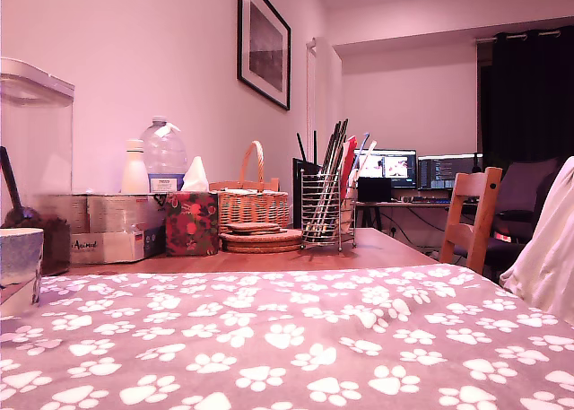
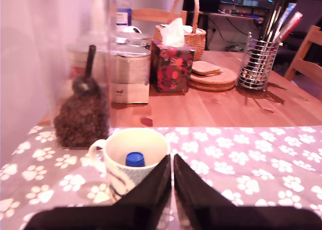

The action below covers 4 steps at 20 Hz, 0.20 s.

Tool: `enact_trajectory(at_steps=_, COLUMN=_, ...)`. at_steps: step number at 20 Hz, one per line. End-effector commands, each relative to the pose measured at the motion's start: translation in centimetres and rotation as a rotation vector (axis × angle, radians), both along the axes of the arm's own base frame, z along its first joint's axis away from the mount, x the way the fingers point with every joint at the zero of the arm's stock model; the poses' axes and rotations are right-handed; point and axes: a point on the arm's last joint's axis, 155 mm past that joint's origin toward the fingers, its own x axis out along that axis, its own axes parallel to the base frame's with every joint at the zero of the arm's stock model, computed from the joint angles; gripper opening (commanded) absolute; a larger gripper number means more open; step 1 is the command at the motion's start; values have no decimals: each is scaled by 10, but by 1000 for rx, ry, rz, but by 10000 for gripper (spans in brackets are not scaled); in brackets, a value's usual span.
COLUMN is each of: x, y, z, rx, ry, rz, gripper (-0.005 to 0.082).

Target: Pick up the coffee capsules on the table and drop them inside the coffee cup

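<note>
Sitting inside the coffee cup, the dark-blue capsule rests on the bottom, rim up, so I judge the drop done. The cup stands on the paw-print cloth near the tabletop's edge on the exterior view's left, where only a sliver of it shows, beside the clear container of dark grounds.

My gripper hangs just beside the cup's rim, fingers nearly together with a thin slit between them, holding nothing. One finger overlaps the cup's wall in the wrist view; I cannot tell whether it touches. Pulling away sideways could catch the rim or handle and tip the cup, spilling the capsule, or nudge it into the container. I'd retreat straight up.
</note>
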Motion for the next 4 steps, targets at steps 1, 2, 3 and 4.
enact_trajectory(at_steps=1, x=-2, y=1, z=-13, rx=-1, ry=23, rz=6, gripper=-19)
enact_trajectory(at_steps=2, x=-3, y=1, z=-14, rx=-1, ry=23, rz=6, gripper=-19)
enact_trajectory(at_steps=3, x=-5, y=1, z=-13, rx=-1, ry=21, rz=7, gripper=-19)
enact_trajectory(at_steps=4, x=-4, y=3, z=-15, rx=0, ry=27, rz=15, gripper=-19)
